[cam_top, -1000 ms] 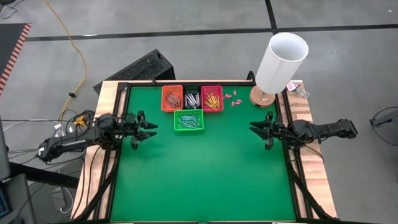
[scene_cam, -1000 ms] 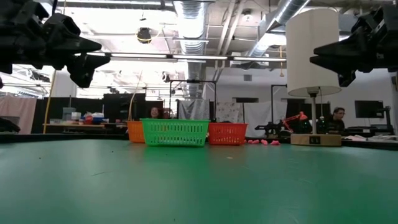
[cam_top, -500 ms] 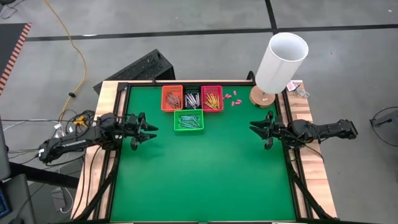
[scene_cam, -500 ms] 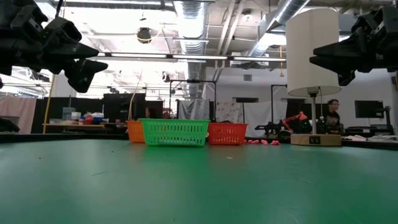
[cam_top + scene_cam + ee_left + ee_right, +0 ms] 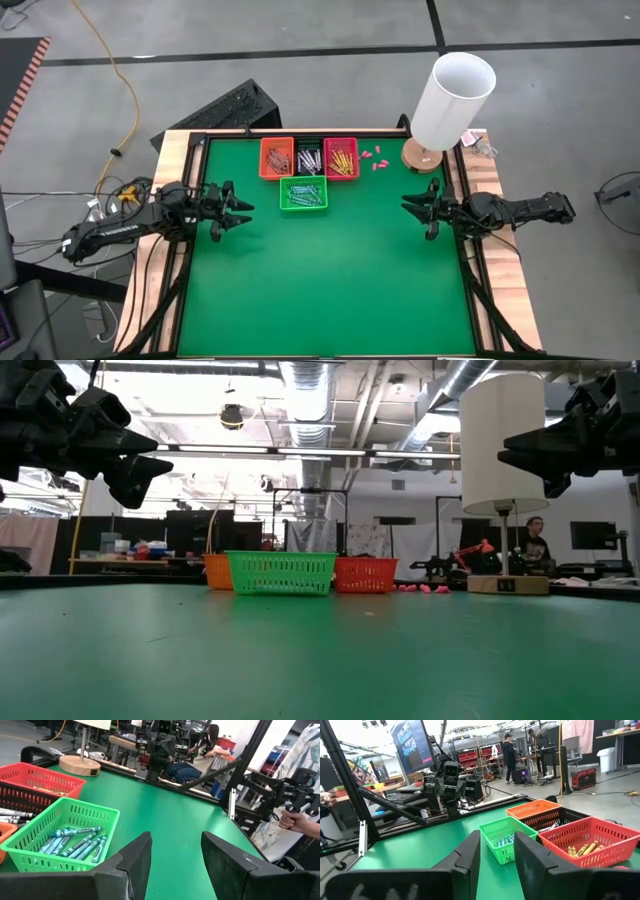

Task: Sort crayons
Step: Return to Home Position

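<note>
The crayons lie in four small baskets at the table's far side: teal ones [image 5: 75, 842] in the green basket [image 5: 303, 194], orange-yellow ones [image 5: 582, 849] in the red basket [image 5: 341, 158], grey-white ones in the black basket [image 5: 308, 158], and others in the orange basket [image 5: 276, 157]. My left gripper [image 5: 242, 205] hovers open at the table's left edge, left of the green basket. It points level toward the right. My right gripper [image 5: 408, 205] hovers open at the right edge and points level toward the left. Both are above the mat with nothing between their fingers.
A white lamp [image 5: 452, 95] on a round wooden base [image 5: 422, 156] stands at the far right corner. A few pink bits [image 5: 372, 157] lie on the mat beside the red basket. The green mat [image 5: 330, 280] stretches toward the near edge. A person's hand [image 5: 295, 820] shows beyond the table.
</note>
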